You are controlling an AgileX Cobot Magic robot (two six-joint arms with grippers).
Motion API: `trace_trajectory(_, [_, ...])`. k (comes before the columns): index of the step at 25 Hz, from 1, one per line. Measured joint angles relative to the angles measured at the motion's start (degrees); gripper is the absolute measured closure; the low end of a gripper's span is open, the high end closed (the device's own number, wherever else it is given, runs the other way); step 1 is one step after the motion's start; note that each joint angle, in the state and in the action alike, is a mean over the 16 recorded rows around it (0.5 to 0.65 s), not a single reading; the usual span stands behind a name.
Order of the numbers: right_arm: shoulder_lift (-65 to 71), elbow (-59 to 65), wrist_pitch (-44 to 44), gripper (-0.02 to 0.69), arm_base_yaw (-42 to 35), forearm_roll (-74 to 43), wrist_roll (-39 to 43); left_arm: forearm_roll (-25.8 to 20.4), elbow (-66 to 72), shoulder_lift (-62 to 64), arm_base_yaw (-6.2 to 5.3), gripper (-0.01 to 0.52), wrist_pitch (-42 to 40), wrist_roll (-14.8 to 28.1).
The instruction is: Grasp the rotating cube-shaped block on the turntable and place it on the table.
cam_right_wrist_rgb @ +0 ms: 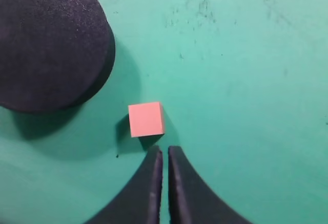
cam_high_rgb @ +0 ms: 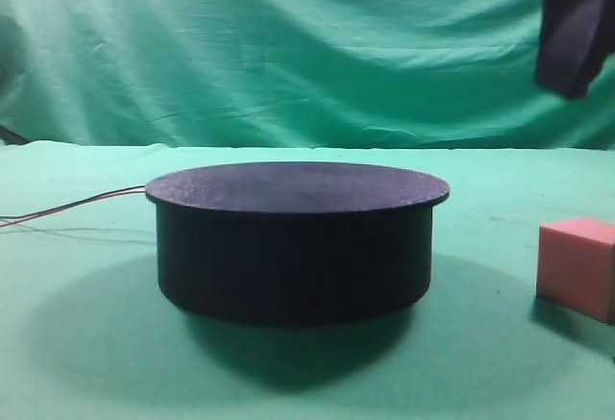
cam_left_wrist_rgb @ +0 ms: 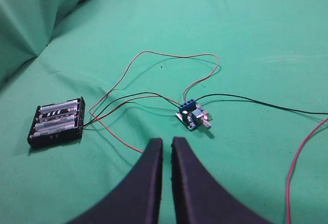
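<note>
We see a lab test rig: seamless green cloth backdrop (cam_high_rgb: 288, 45), loaded black battery holder (cam_left_wrist_rgb: 56, 121), small wired circuit board (cam_left_wrist_rgb: 192, 115).

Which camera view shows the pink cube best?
The right wrist view: the cube-shaped block lies whole on the green table, beside the turntable. The exterior high view cuts it at the right edge. The left wrist view lacks it.
</note>
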Motion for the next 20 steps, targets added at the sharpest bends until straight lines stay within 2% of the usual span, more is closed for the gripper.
trace_trajectory(5, [-6.54, -0.06, 3.24, 0.662, 0.0, -0.21, -0.82, 0.0, 0.0, 0.0, 0.0, 0.514, 0.0, 0.0])
trace_trajectory(14, [-11.48, -0.06, 3.46, 0.665, -0.01, -1.75, -5.83, 0.0, 0.0, 0.0, 0.0, 0.514, 0.0, 0.0])
trace_trajectory(20, [-13.72, 1.31, -0.29, 0.665, -2.43, -3.72, -11.02, 0.0, 0.0, 0.0, 0.0, 0.514, 0.0, 0.0])
